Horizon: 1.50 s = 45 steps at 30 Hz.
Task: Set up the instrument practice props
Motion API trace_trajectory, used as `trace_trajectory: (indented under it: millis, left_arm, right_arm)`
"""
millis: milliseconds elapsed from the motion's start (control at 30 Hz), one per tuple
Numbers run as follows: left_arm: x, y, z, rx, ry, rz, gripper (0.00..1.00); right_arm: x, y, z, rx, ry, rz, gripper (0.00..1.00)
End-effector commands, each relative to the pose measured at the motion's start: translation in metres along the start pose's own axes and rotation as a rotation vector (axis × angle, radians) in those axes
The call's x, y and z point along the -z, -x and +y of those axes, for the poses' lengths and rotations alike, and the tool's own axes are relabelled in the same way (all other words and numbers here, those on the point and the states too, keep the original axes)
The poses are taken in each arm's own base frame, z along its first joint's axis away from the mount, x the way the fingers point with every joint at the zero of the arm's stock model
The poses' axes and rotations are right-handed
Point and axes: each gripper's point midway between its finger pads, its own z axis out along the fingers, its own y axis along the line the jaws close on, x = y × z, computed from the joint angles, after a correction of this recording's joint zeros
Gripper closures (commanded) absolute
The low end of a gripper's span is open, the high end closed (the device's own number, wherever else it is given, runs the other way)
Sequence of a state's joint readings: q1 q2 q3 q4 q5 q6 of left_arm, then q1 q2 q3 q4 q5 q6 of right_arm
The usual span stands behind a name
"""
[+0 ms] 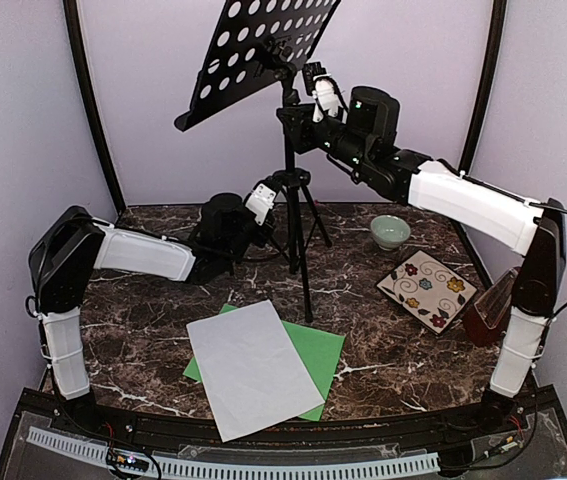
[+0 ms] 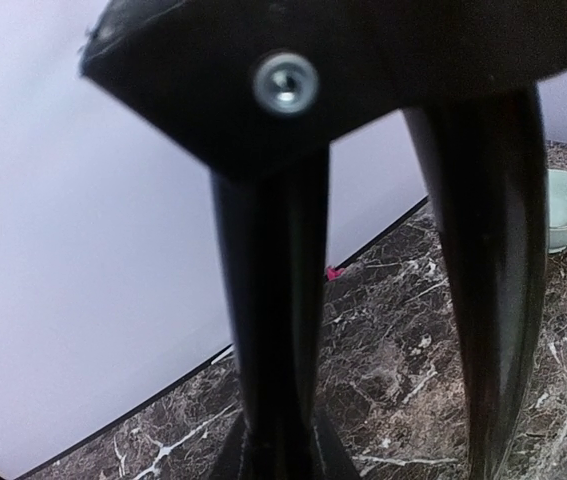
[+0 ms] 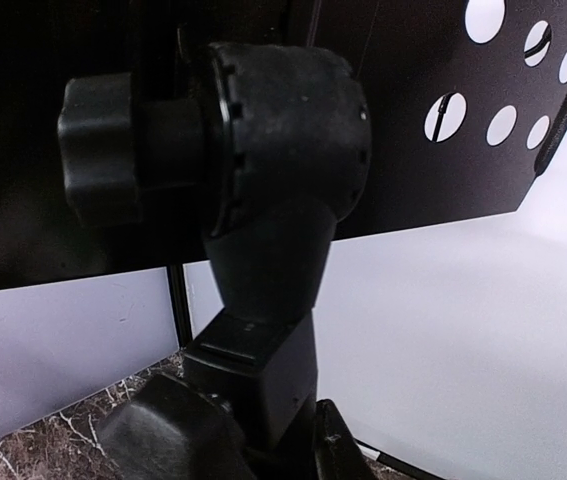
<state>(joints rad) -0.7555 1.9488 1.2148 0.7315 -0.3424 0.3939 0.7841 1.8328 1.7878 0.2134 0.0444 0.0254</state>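
Bowl point(image 1: 390, 240) beside plate point(image 1: 403, 283); right fingers point(image 3: 168, 435) grip music stand point(image 1: 293, 230).

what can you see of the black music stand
The music stand is black metal. Its perforated desk has round holes and sits tilted on a knobbed pivot joint atop a thin upright pole. Its tripod legs are spread on the marble table. The right fingers clamp the pole just under the joint. The left fingers sit at the leg hub, grip unclear.

Table point(image 1: 143, 325), stand point(image 1: 290, 230), sheets point(image 1: 251, 368), plate point(image 1: 426, 288), bowl point(image 1: 390, 231), maybe metronome point(image 1: 487, 310)
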Motion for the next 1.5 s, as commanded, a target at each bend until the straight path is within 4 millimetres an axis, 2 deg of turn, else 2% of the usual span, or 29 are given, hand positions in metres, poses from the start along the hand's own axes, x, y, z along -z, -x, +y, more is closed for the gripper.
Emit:
trace_trajectory:
  millis: [0,133,400,500,567,600,633,667,700,833,867,900,967,1067,1133,1233,1333,1467]
  left_arm:
    - [-0.002,-0.025,-0.016,0.008,-0.022,0.087,1.00]
    - [-0.001,-0.029,-0.017,0.006,-0.023,0.095,1.00]
    - [0.002,-0.026,-0.018,0.008,-0.028,0.092,1.00]
    - [0.003,-0.027,-0.017,0.005,-0.026,0.093,1.00]
    - [0.004,-0.027,-0.018,0.006,-0.027,0.093,1.00]
    - [0.005,-0.028,-0.018,0.007,-0.028,0.094,1.00]
    - [0.005,-0.028,-0.018,0.009,-0.027,0.095,1.00]
    - [0.005,-0.029,-0.018,0.008,-0.027,0.097,1.00]
    - [0.005,-0.029,-0.018,0.011,-0.027,0.098,1.00]
    - [0.006,-0.025,-0.019,0.028,-0.045,0.096,1.00]
    - [0.007,-0.024,-0.021,0.029,-0.056,0.100,0.96]
    - [0.008,-0.024,-0.021,0.029,-0.066,0.110,0.88]
    - [0.010,-0.023,-0.021,0.029,-0.079,0.120,0.75]
    - [0.017,-0.021,-0.024,0.019,-0.119,0.129,0.58]
    - [0.024,-0.020,-0.028,0.008,-0.164,0.125,0.45]
    - [0.037,-0.023,-0.031,0.018,-0.246,0.128,0.31]
    - [0.051,-0.023,-0.026,0.055,-0.320,0.117,0.24]
    - [0.062,-0.037,-0.020,0.125,-0.447,0.123,0.23]
  right_arm:
    - [0.038,0.138,0.013,-0.008,0.058,-0.444,0.89]
    - [0.041,0.129,0.008,-0.007,0.042,-0.430,0.65]
    - [0.058,0.116,0.001,-0.022,0.018,-0.405,0.25]
    - [0.068,0.107,-0.002,-0.046,0.017,-0.386,0.15]
    - [0.073,0.095,-0.003,-0.056,0.021,-0.353,0.13]
    - [0.071,0.082,-0.002,-0.066,0.025,-0.318,0.12]
    - [0.081,0.088,-0.002,-0.074,0.025,-0.321,0.11]
    - [0.084,0.076,-0.003,-0.085,0.024,-0.291,0.09]
    - [0.089,0.074,-0.002,-0.099,0.028,-0.279,0.08]
    - [0.109,0.028,-0.001,-0.151,0.040,-0.170,0.07]
    - [0.113,0.017,-0.001,-0.162,0.040,-0.144,0.07]
    - [0.116,0.003,-0.001,-0.180,0.037,-0.112,0.07]
    - [0.121,-0.033,-0.003,-0.213,0.020,-0.025,0.08]
    - [0.127,-0.076,-0.004,-0.261,0.000,0.071,0.08]
    - [0.130,-0.101,-0.005,-0.301,-0.020,0.120,0.08]
    - [0.132,-0.136,-0.008,-0.348,-0.066,0.200,0.07]
    - [0.135,-0.162,-0.002,-0.354,-0.066,0.263,0.06]
    - [0.141,-0.185,0.007,-0.358,-0.042,0.295,0.06]
